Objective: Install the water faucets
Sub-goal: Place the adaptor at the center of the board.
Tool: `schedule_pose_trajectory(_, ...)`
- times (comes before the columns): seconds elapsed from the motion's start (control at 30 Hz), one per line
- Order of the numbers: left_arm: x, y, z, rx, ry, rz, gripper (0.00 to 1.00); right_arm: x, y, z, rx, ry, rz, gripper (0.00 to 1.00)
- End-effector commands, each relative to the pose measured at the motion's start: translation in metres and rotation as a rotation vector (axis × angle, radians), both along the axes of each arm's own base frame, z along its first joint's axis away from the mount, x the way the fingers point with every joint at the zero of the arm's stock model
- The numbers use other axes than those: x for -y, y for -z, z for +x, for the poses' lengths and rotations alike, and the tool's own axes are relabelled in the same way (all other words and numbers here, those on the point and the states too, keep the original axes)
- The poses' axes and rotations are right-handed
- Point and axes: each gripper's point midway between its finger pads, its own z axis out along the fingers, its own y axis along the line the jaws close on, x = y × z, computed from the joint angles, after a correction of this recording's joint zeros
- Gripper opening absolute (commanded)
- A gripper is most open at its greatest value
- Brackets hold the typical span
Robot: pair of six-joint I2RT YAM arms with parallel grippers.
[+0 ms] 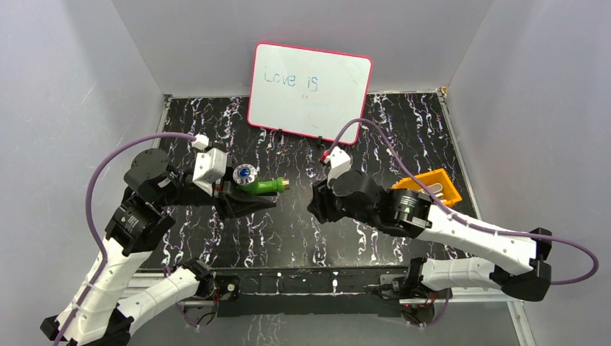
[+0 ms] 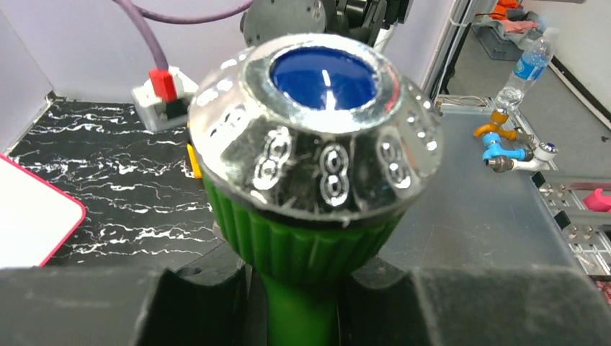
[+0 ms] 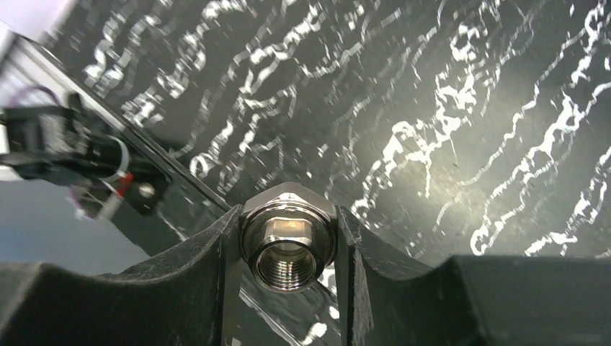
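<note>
The green tap (image 1: 261, 186) sits clamped in the left pincer (image 1: 236, 189) above the tabletop (image 1: 288, 238), threaded end pointing to 3 o'clock, where the right pincer (image 1: 315, 202) grips a silver nut (image 3: 287, 245); threads should line up squarely before turning

The pink-framed rectangular whiteboard (image 1: 310, 92) stands at the back edge of the black white-veined table top (image 1: 288, 231). In front of the whiteboard, toward its left side, the small green plastic tap with the round blue-and-silver knob (image 1: 259, 186) is clamped in the left gripper (image 1: 248, 196), its threaded end pointing right. In front of the whiteboard's right corner, the right gripper (image 3: 288, 252) clasps a silver hexagonal threaded metal fitting (image 3: 288, 245) (its bore faces the wrist camera). The orange plastic tray (image 1: 432, 186) lies right of the whiteboard and further forward, partly behind the right arm.
</note>
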Motion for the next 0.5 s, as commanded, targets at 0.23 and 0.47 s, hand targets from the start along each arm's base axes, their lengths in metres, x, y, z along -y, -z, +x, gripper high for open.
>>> schedule_pose_trajectory(0.23, 0.007, 0.015, 0.004, -0.12, 0.009, 0.034, 0.0, -0.016, -0.105, -0.019, 0.098, -0.138, 0.359, 0.0)
schedule_pose_trajectory(0.47, 0.009, 0.022, 0.009, -0.133, 0.006, 0.062, 0.0, -0.01, -0.147, -0.012, 0.123, -0.086, 0.406, 0.0)
